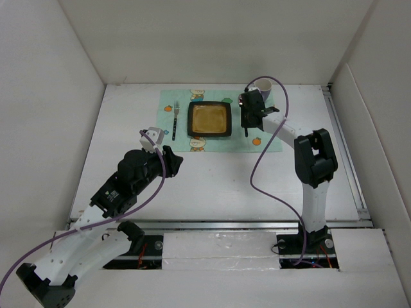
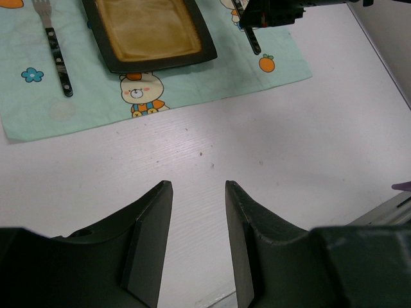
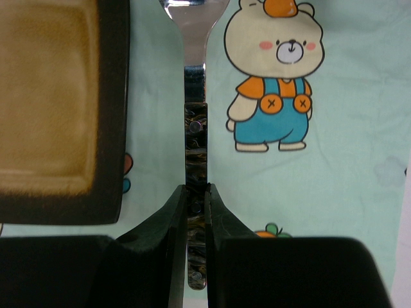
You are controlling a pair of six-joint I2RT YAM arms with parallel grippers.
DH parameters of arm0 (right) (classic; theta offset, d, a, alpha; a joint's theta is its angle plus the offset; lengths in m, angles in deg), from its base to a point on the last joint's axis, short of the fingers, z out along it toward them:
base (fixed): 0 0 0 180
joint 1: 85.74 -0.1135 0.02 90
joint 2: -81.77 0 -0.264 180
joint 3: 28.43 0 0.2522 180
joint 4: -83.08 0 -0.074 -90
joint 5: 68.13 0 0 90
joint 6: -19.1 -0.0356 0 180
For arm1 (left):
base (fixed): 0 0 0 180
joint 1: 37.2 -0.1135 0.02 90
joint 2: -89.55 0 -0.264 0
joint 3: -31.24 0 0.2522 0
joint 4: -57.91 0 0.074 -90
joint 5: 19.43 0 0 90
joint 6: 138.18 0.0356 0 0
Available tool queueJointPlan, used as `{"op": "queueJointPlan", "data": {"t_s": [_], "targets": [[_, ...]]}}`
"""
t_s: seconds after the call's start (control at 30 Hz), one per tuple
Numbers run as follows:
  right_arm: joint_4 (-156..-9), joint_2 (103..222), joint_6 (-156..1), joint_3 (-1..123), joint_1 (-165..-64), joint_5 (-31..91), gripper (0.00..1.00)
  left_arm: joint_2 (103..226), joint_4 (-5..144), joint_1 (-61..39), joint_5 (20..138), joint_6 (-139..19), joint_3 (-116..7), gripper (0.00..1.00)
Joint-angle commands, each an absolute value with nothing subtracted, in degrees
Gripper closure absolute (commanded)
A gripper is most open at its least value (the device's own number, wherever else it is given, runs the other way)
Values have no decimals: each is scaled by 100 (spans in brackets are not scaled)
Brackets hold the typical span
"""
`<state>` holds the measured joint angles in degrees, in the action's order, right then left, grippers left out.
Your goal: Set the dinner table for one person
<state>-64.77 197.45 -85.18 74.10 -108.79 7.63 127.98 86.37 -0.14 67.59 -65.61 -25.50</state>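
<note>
On the cloth (image 1: 225,145), fork (image 1: 175,120) beside plate (image 1: 209,119).

A robotics lab is indicated: the matte white rectangular tabletop (image 1: 225,186) is boxed in by plain white panels (image 1: 45,115), black-and-white robot arms (image 1: 314,167) bolted at its near edge.

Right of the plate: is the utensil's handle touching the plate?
Apart. The right wrist view shows a strip of mint cloth running between the dark-rimmed plate and the utensil along its whole visible handle.
</note>
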Motion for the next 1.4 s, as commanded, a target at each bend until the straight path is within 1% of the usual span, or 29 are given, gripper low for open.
{"op": "queueJointPlan", "data": {"t_s": [0.0,0.37,0.73,0.77,0.87,0.9,0.97,1.0,1.07,1.1,1.17,1.2,1.3,1.37], "targets": [[-6488,19962,-8232,8033,-10763,992,100,12831,8556,-2,6653,-6532,-2629,65],[-6321,20613,-8302,8491,-10578,1106,100,12892,8494,-266,6890,-6497,-2611,65],[-6295,20798,-8425,8439,-10526,1123,100,12936,8521,-266,6846,-6505,-2629,65],[-6295,20789,-8452,8421,-10526,1132,98,12927,8503,-266,6846,-6505,-2629,65],[-6435,20719,-8487,8272,-10526,1176,86,12936,8521,-266,6811,-6514,-2620,65],[-6427,20701,-8504,8263,-10526,1185,79,12936,8530,-266,6829,-6514,-2620,65],[-6444,20544,-8540,8193,-10526,1159,72,12936,8512,-266,6829,-6514,-2620,65],[-6479,20482,-8548,8140,-10526,1159,65,12919,8521,-266,6794,-6514,-2629,65],[-6532,20324,-8557,8061,-10526,1133,59,12918,8538,-266,6750,-6532,-2629,64],[-6515,20158,-8566,8043,-10526,1141,54,12918,8547,-266,6750,-6523,-2629,64],[-6470,19920,-8575,7973,-10526,1133,49,12918,8538,-266,6758,-6523,-2629,62],[-6488,19641,-8575,7851,-10526,1124,45,12910,8538,-266,6732,-6523,-2638,62],[-6506,19086,-8584,7509,-10586,1097,37,12936,8591,-266,6662,-6549,-2672,58],[-6628,18348,-8584,7227,-10736,1071,35,12866,8565,-266,6662,-6549,-2682,56]]}}
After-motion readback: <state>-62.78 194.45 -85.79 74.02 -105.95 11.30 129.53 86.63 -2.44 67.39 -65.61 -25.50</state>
